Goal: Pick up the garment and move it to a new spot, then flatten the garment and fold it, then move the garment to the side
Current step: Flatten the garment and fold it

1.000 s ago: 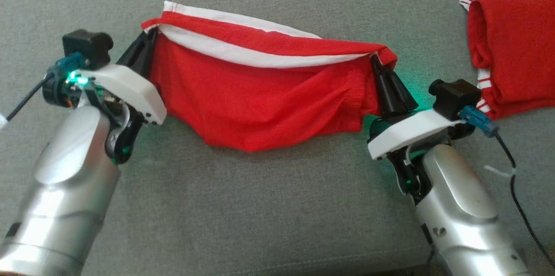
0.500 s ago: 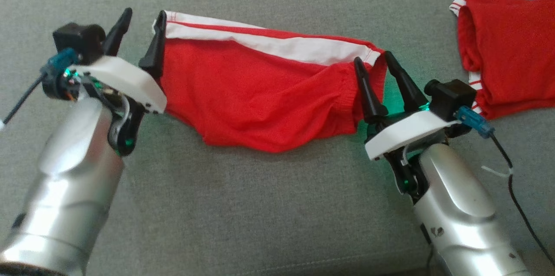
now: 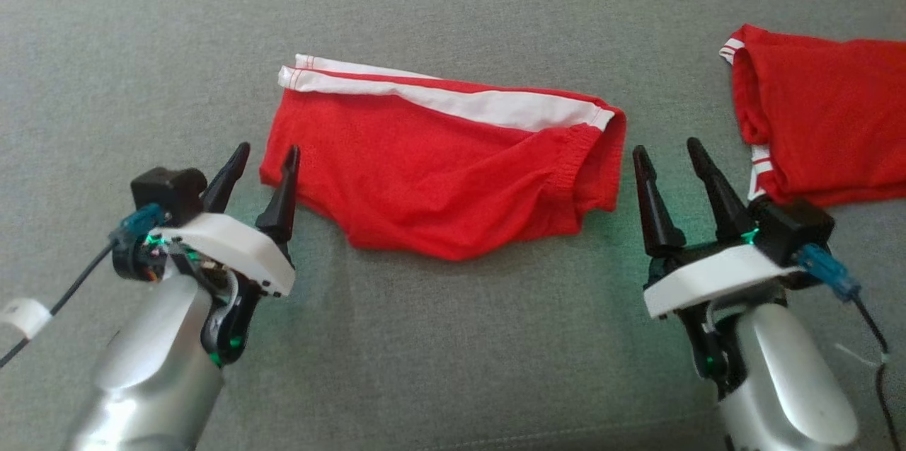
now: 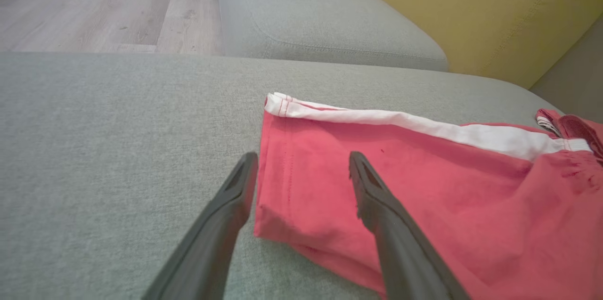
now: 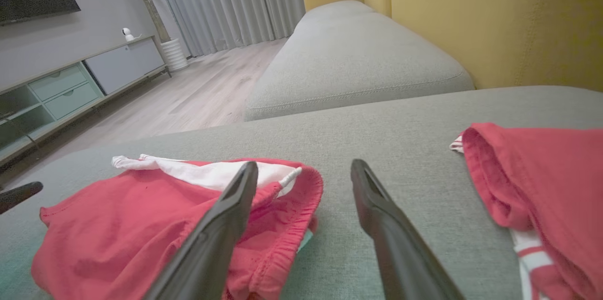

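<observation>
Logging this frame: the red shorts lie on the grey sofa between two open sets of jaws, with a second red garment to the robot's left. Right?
Not quite: the head view shows the second red garment to the robot's right, beyond the right gripper. The rest holds: the red shorts lie on the grey sofa between the left gripper and the right, jaws open.

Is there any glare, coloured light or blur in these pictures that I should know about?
Head view: even light, sharp; a green glow tints the sofa beside the left gripper and the right gripper. Left wrist view: the garment looks paler, pinkish; the near jaws are soft. Right wrist view: same pale red, jaws blurred near the bottom edge.
</observation>
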Motion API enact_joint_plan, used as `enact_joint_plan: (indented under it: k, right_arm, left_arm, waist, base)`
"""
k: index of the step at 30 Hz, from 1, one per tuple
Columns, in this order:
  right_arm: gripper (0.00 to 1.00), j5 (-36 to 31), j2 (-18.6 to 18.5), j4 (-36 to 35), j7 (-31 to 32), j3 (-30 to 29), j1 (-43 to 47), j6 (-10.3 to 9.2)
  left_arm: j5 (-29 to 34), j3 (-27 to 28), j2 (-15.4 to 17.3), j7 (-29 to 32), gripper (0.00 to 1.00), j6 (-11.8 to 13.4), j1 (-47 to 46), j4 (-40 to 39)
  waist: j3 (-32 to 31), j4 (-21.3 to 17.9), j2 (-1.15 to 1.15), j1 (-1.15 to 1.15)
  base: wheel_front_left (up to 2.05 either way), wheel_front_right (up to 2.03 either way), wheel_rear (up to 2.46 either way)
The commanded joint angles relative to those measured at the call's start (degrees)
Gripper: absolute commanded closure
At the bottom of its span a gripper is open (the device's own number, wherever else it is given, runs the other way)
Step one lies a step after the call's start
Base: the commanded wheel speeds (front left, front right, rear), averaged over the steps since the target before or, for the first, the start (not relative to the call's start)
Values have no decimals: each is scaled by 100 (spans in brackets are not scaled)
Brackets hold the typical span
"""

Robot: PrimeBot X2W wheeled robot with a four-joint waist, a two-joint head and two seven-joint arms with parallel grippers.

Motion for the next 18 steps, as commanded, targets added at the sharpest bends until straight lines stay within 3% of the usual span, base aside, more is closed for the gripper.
enact_joint_plan:
  k: [1,12,18]
  right_arm:
    - [0,-63,8,-403,83,65,37,19]
    - [0,-109,8,-1292,449,33,348,19]
    - [0,-95,8,-1407,503,63,434,19]
  left_arm:
    - [-65,164,195,86,0,65,-144,-183]
    - [-162,277,318,389,0,373,-242,194]
    - [-202,213,329,516,0,298,-262,358]
  waist:
    - [14,-59,0,2]
    - [263,-385,0,2]
    - [280,-469,0,2]
  base:
    - [0,0,0]
    - [0,0,0]
    - [0,0,0]
